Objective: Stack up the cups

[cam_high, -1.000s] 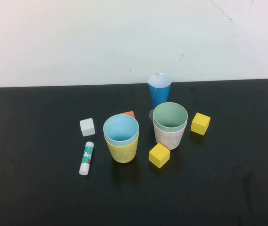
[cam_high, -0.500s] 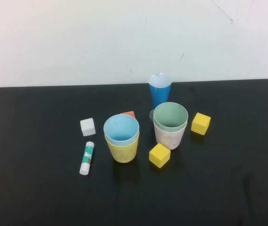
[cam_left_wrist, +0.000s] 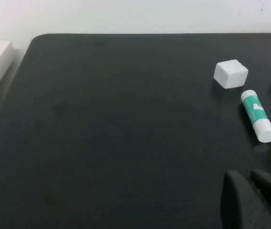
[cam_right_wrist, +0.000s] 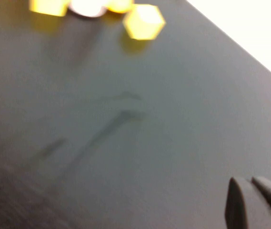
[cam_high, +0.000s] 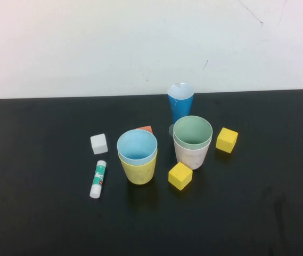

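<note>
In the high view a light blue cup (cam_high: 137, 145) sits nested inside a yellow cup (cam_high: 139, 172) near the middle of the black table. To its right a pale green cup (cam_high: 193, 131) sits nested inside a pale pink cup (cam_high: 191, 154). Both stacks stand upright. Neither arm shows in the high view. My left gripper (cam_left_wrist: 245, 174) is shut and empty, high over bare table, short of the glue stick. My right gripper (cam_right_wrist: 244, 180) is shut and empty over bare table, far from the cups.
A blue cone glass (cam_high: 180, 104) stands behind the green cup. Two yellow cubes (cam_high: 180, 175) (cam_high: 227, 140), a white cube (cam_high: 99, 143), an orange block (cam_high: 145, 129) and a glue stick (cam_high: 98, 178) lie around the cups. The table edge (cam_left_wrist: 23, 57) is to the left.
</note>
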Controlling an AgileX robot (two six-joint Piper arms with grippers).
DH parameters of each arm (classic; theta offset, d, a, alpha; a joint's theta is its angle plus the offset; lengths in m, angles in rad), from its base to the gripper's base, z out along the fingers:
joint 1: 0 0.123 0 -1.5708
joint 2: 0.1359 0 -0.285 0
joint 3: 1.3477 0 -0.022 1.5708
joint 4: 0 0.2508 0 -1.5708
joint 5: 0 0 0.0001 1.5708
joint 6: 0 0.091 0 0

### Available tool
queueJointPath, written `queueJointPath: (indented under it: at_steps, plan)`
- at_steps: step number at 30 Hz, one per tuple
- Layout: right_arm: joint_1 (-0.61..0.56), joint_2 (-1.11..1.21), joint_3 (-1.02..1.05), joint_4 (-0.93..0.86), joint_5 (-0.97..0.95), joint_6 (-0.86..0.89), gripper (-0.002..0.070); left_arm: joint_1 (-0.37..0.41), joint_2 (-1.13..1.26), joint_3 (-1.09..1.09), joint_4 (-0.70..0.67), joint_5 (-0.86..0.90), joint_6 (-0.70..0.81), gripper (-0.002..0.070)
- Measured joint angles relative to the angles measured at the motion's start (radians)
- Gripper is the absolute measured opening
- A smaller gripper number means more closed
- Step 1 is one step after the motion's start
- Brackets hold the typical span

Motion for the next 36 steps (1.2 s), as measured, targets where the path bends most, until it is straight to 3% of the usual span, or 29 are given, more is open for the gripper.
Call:
queueJointPath:
  at_steps: [11,23,36]
  plan:
    - [-0.269,-0.227,0.295,0.102,-0.193,0.000,-0.0001,0.000,0.000,0.000,0.002,0.002,0.000,0.0000]
    - [-0.284,-0.231,0.306,0.119,-0.247,0.003,-0.0001,0.000,0.000,0.000,0.004,0.002,0.000,0.0000]
    - [-0.284,-0.233,0.306,0.008,-0.252,0.343,-0.0001,0.000,0.000,0.000,0.004,0.002,0.000,0.0000]
